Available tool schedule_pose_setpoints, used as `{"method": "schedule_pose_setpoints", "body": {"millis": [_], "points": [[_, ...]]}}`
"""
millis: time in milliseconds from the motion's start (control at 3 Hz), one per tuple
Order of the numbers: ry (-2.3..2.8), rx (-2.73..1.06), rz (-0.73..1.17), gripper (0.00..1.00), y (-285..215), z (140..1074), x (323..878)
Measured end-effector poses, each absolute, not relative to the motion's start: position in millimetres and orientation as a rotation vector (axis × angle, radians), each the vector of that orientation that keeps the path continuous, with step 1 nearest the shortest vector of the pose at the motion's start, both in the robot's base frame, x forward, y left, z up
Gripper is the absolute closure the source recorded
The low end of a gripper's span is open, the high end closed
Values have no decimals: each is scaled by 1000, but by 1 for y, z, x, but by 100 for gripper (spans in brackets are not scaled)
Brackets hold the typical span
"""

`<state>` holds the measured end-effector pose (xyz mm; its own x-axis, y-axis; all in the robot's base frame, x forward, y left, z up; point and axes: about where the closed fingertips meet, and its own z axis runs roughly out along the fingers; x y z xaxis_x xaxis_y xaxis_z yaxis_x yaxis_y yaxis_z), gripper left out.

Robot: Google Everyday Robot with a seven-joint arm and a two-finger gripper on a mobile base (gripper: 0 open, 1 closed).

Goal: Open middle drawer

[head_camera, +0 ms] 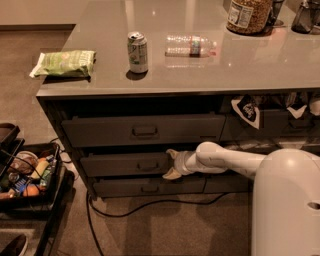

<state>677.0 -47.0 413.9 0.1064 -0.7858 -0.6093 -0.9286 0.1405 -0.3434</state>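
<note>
The middle drawer (120, 164) sits between the top drawer (100, 132) and the bottom drawer (125, 188) in the left-hand stack under the grey countertop (200, 72), and we see it as a wide, shallow, dark-grey flat front with a small rectangular pull handle (148, 165) at its centre. A dark gap runs along its upper edge; we cannot tell how far out it stands, and none of its inside shows. The gripper (172, 164) is at the right end of this drawer front, to the right of the handle and not touching it. Its two pale fingers are spread wide, one pointing up at the front's top edge and the other down at its bottom edge, and we see nothing clamped between them. The white arm (225, 160) reaches in from the right, coming off the robot's pale body (287, 205) in the lower right corner. On the countertop we note an upright can (137, 51), a clear bottle (191, 45) lying on its side, a green bag (65, 63) near the left edge and a jar (248, 15) at the back. A black cable (150, 205) trails over the floor below the drawers, and a black tray (55, 180) of assorted items stands at the left
</note>
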Motion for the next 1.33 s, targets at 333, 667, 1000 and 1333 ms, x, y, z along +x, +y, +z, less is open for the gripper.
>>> {"method": "schedule_pose_setpoints", "body": {"millis": [333, 667, 1000, 1333], "points": [[1701, -1667, 252, 38, -48, 416, 679], [1701, -1667, 252, 39, -48, 418, 681], [1733, -1630, 293, 42, -50, 416, 679], [1733, -1629, 294, 41, -51, 419, 683]]}}
